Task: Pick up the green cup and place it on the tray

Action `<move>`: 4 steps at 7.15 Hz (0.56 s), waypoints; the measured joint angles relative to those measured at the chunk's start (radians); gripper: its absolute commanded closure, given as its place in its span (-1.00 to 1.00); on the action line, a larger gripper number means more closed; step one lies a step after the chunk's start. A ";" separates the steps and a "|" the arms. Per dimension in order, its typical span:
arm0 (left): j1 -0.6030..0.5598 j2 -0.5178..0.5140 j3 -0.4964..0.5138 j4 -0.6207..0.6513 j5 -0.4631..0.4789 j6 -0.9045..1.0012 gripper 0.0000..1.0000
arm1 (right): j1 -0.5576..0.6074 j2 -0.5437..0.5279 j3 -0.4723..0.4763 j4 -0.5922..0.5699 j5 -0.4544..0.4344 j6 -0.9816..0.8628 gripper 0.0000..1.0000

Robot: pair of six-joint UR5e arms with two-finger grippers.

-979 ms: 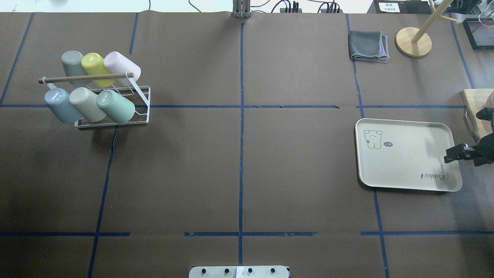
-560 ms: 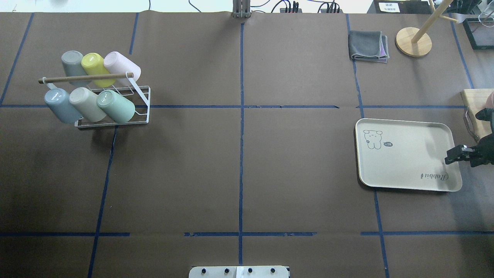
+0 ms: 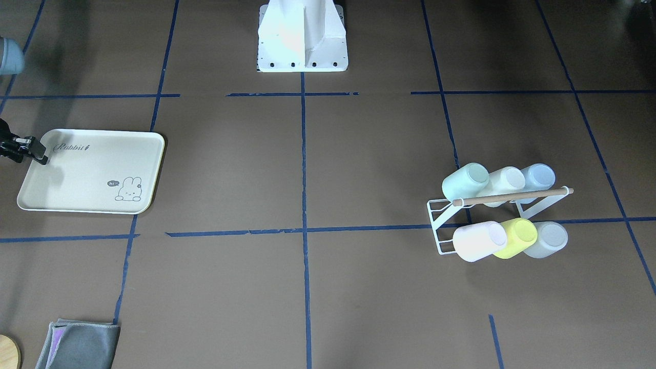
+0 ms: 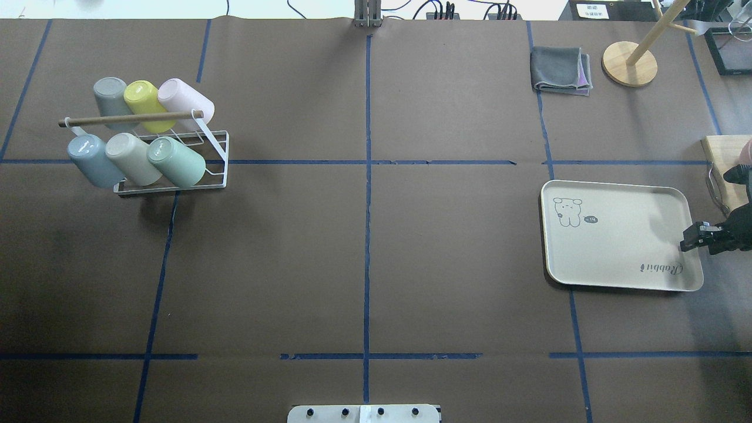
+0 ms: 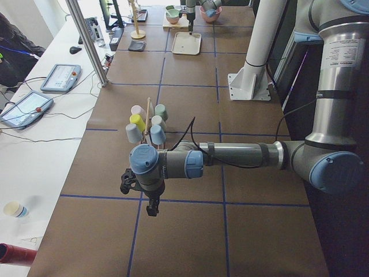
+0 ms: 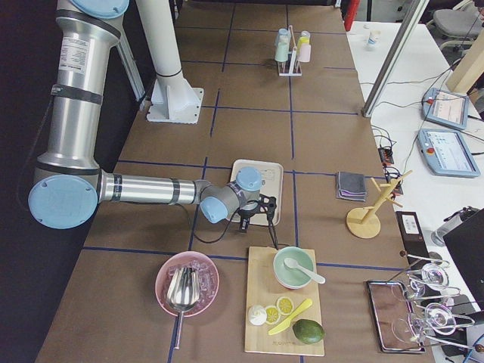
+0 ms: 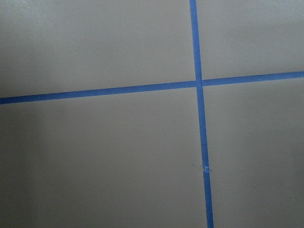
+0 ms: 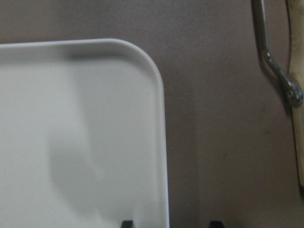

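green cup: (image 4: 176,161) sits in the upper left of the overhead frame, rightmost in the lower row of three on the white wire rack (image 4: 218,176), touching the beige cup (image 4: 132,166) beside it.
cup axis: tilted, running from upper left to lower right in the overhead frame; the closed base faces up at the upper left and the mouth points lower right into the rack.
tray: (image 4: 617,247) lies flat on the surface (image 4: 458,247) at middle right, well apart from the rack, with nothing on it.
right gripper: (image 4: 687,242) is at the tray's right rim; its fingers (image 8: 127,223) are parted and hold nothing, and the wrist view shows the rim between them.
left gripper: (image 5: 152,208) shows only in the left side view, over bare surface; I cannot tell how its fingers stand.
change: the right gripper has slipped a little toward the right edge of the overhead frame; the cup, rack and tray are unmoved.
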 measured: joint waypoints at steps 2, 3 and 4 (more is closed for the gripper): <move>0.001 -0.003 0.000 0.001 0.000 0.000 -1.00 | 0.000 0.000 -0.002 0.000 -0.001 0.000 -0.01; 0.000 -0.005 0.000 0.001 0.000 0.000 -1.00 | 0.000 0.000 -0.002 -0.001 0.000 0.000 0.00; 0.000 -0.007 0.000 0.001 0.000 0.000 -1.00 | 0.000 0.000 -0.002 -0.001 0.003 0.000 0.27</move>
